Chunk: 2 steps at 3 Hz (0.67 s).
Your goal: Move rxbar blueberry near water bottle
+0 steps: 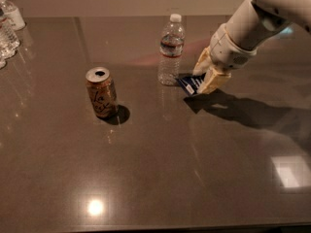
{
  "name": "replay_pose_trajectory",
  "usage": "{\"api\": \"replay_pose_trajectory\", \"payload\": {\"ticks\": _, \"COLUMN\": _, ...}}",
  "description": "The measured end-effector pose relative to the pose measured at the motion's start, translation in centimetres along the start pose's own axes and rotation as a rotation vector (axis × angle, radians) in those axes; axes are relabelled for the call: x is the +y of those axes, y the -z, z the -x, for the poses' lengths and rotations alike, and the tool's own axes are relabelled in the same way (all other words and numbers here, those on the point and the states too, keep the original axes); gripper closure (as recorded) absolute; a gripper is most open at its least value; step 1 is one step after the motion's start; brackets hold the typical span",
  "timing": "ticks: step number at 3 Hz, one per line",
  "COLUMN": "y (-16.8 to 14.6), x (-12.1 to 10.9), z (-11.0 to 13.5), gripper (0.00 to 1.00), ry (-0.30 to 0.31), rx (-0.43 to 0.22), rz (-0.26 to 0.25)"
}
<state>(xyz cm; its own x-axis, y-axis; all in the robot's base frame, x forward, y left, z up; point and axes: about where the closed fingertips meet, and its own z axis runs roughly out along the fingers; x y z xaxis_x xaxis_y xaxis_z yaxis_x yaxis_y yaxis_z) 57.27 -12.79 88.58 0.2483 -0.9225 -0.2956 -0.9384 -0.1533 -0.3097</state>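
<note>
The water bottle (171, 50), clear and ribbed with a white cap and dark blue label band, stands upright at the table's middle back. The rxbar blueberry (188, 84), a dark navy wrapper with white text, lies low at the table just right of the bottle's base, its right part hidden between the fingers. My gripper (206, 76), cream-coloured on a white arm coming from the upper right, is shut on the bar, right of the bottle.
A brown drink can (101, 91) stands upright left of centre. Several clear bottles with white labels (8, 28) stand at the far left edge. The dark glossy table (160, 169) shows light glare at the front and right.
</note>
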Motion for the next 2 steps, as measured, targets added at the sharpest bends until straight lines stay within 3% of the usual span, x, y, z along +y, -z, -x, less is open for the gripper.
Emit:
{"api": "replay_pose_trajectory", "payload": {"ticks": 1, "y": -1.03, "x": -0.83, "z": -0.33, "gripper": 0.83, "ry": -0.006, "rx": -0.01, "rz": 0.006}}
{"api": "replay_pose_trajectory", "payload": {"ticks": 2, "y": -1.96, "x": -1.33, "z": -0.71, "gripper": 0.59, "ry": -0.017, "rx": -0.011, "rz": 0.006}}
